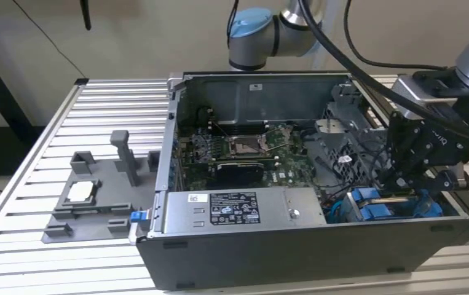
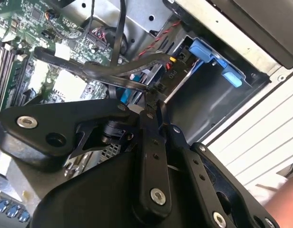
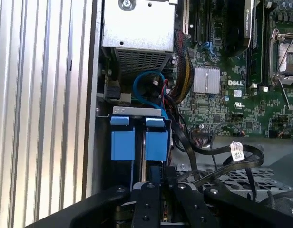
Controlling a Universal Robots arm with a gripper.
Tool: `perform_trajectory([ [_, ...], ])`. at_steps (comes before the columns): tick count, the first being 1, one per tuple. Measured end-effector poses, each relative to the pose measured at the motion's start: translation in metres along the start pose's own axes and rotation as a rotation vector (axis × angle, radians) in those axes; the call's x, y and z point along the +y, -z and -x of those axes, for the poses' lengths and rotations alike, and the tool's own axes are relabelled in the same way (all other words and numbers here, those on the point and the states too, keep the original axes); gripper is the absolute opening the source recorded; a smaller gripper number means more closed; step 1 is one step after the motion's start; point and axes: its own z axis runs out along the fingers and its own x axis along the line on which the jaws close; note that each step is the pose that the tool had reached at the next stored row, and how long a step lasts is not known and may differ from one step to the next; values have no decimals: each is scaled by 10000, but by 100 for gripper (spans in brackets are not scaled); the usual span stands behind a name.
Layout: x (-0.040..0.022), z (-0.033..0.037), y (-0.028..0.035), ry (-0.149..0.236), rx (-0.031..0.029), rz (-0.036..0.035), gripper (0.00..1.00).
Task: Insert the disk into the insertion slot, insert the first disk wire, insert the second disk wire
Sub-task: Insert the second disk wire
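Black gripper linkages fill the near ground in the second wrist view, the fingers drawn together on what looks like a thin black wire. It hangs inside the computer case, just above the insertion slot with its blue rails.

The insertion slot is a dark drive cage with blue plastic rails, set in the corner of the open black computer case nearest the exterior view's right. In the first wrist view, two blue tabs stand side by side at its mouth. In the second wrist view, thin dark disk wires arch above the cage, one running down to its edge.
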Motion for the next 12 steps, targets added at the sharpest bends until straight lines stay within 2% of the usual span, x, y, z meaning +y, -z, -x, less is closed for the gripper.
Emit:
perform_trajectory([
  [3, -9, -9, 1, -78, -7, 7, 16],
  [8, -73, -26, 8, -89, -14, 97, 16],
  [12, -75, -25, 7, -100, -33, 118, 16],
])
